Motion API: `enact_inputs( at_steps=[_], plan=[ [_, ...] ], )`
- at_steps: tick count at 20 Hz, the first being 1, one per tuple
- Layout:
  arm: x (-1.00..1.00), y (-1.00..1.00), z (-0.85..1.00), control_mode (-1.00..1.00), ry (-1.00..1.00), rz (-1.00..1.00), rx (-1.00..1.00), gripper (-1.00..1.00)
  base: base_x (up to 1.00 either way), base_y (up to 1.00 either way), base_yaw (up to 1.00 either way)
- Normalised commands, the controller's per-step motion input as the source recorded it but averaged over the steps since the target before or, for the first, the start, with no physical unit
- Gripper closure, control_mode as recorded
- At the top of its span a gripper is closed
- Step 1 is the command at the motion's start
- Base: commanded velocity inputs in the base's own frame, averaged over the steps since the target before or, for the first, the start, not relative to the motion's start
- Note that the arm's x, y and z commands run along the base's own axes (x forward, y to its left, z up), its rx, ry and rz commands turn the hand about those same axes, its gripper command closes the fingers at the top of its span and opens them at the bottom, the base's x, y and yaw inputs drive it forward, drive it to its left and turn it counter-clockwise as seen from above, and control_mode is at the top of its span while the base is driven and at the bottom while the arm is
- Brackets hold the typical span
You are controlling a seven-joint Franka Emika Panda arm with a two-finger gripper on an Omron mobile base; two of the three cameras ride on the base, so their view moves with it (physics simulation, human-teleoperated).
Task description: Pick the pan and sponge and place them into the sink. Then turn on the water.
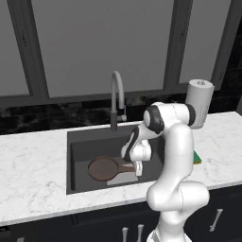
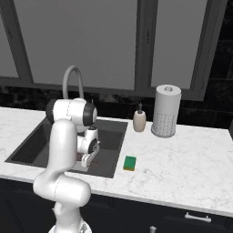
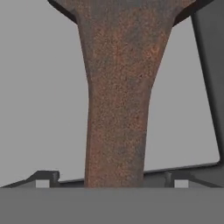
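Hand view: brown pan handle (image 3: pixel 116 109) down the middle, between spread finger tips, a gap on each side. Left base view: frying pan (image 1: pixel 103 168) low in sink (image 1: pixel 78 142), gripper (image 1: pixel 138 171) above handle. Sponge (image 2: pixel 130 163) on counter (image 2: pixel 182 168), lower centre.

paper towel roll (image 2: pixel 165 111) upright on counter (image 2: pixel 191 168) | soap dispenser (image 2: pixel 139 119) just beside it
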Motion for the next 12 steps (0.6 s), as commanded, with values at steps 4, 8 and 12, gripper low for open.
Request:
enact_inputs(
  at_steps=[4, 8, 12],
  plan=[
    [0.0, 0.06, 0.01, -1.0, 0.02, 0.0, 0.0, -1.0, 0.0, 0.0, 0.0],
    [-0.17, -0.14, 0.32, -1.0, -0.01, -0.01, 0.0, -1.0, 0.0, 0.0, 0.0],
    [-0.17, -0.12, 0.61, -1.0, -0.01, -0.08, 0.0, -1.0, 0.0, 0.0, 0.0]
  ],
)
